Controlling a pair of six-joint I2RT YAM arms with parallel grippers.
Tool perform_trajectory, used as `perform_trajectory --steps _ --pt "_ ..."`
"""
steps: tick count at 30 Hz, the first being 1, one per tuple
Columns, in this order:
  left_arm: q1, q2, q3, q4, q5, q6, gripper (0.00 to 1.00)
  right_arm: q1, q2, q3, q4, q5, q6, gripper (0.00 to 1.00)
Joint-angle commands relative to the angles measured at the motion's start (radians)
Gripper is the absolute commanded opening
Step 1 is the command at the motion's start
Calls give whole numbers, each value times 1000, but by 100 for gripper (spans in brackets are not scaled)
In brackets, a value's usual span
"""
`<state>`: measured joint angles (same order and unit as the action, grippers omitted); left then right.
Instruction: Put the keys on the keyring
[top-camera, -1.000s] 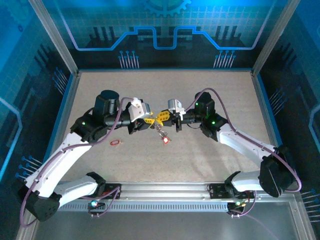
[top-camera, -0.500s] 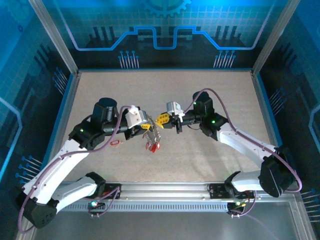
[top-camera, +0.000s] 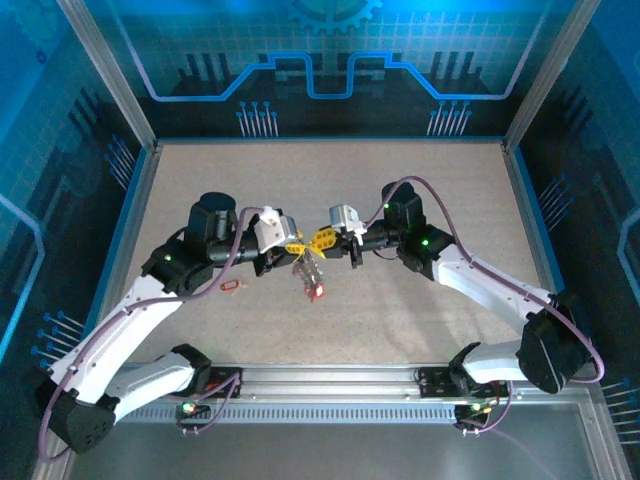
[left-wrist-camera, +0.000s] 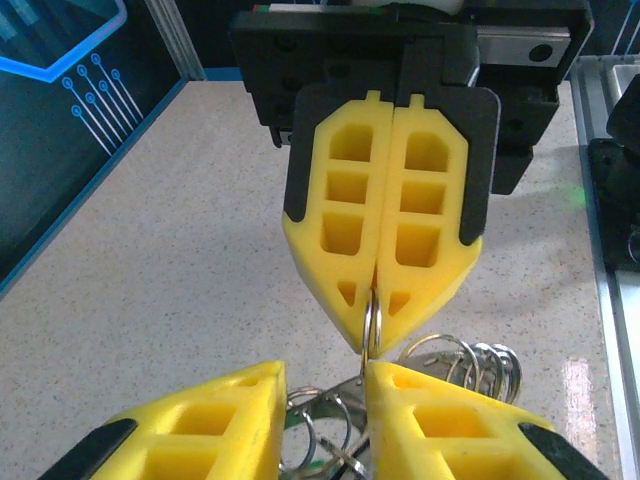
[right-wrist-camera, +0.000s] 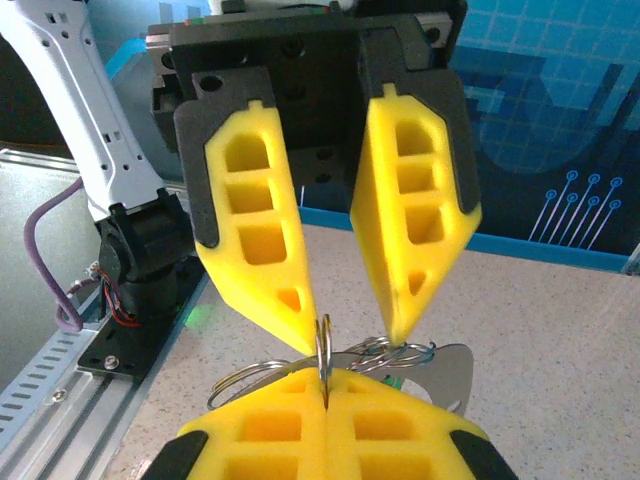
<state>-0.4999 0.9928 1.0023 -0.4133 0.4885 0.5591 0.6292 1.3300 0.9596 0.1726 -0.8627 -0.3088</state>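
Silver ring of the keyring (left-wrist-camera: 372, 322) is held mid-air, clenched in the right gripper (left-wrist-camera: 375, 335), with the left gripper (right-wrist-camera: 355, 335) parted astride its chain; we judge one red-tagged key (top-camera: 316, 290) already hung, the second key (top-camera: 230, 287) left on the table (top-camera: 400, 330).

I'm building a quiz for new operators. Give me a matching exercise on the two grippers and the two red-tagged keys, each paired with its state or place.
Things:
1. left gripper
2. right gripper
3. key by the left arm
4. key under the grippers

States:
a. lying on the table
b. shut on a silver ring
c. dangling from the ring
d. fingers apart

Pairs: 1-d, 2-b, 3-a, 4-c
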Motion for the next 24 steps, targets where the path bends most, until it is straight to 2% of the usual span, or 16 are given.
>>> perform_trajectory --steps 1,8,15,18,20,22,24 --pt "5 13 1 22 43 -14 28 19 5 46 1 -6 -25 0" --pt "5 21 23 12 60 -13 25 26 3 50 -20 19 -43 0" --pt "5 45 55 -15 82 -7 9 32 4 55 -28 33 -56 0" --pt "6 48 61 -19 86 -5 7 32 3 56 -40 41 -63 0" --pt "4 49 64 -19 90 -3 0 33 3 57 -64 53 -77 0" --pt "4 49 71 -30 90 4 0 33 2 66 -94 80 -89 0" --pt "5 53 83 -53 87 15 0 35 0 79 -138 108 -106 9"
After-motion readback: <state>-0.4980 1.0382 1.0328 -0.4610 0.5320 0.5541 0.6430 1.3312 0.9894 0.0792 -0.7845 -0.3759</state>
